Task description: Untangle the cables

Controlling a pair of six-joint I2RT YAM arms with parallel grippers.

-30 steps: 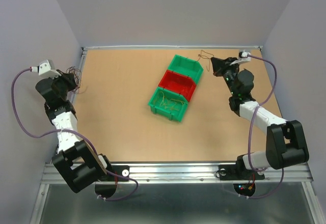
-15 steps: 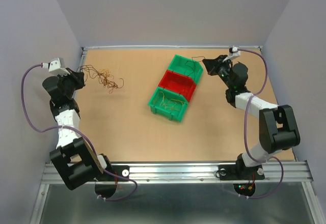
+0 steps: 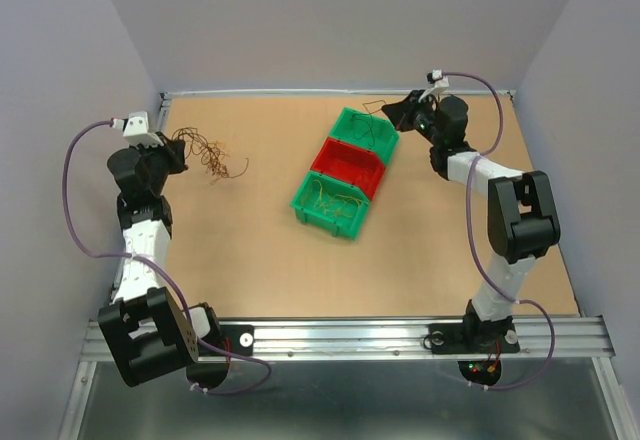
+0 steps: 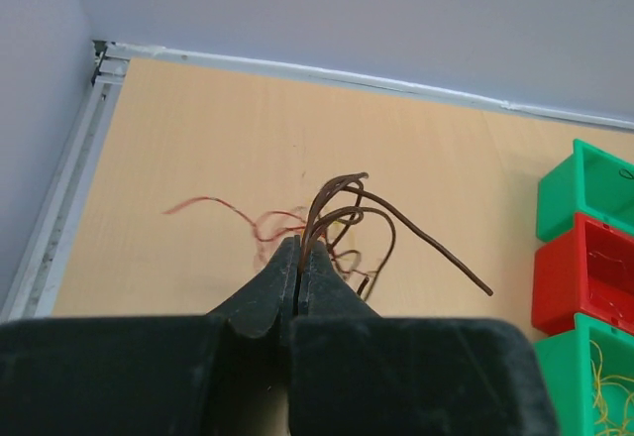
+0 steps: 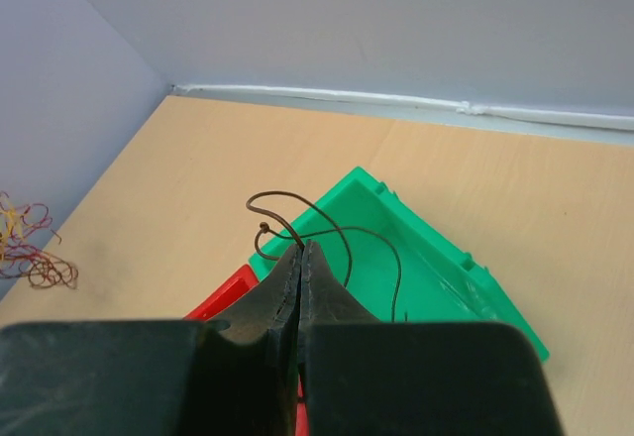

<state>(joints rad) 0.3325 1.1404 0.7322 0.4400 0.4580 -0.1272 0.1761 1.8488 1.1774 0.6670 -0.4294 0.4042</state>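
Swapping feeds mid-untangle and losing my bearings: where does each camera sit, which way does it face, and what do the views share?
Top external: above and behind the robot, looking down on the table; left arm and right arm show whole, with left tool and right tool.
Left wrist: on the left arm, facing the far wall; its shut tool pinches brown cables.
Right wrist: on the right arm, facing the far-left corner; its shut tool pinches a dark cable.
Shared: the far green bin shows in all three.
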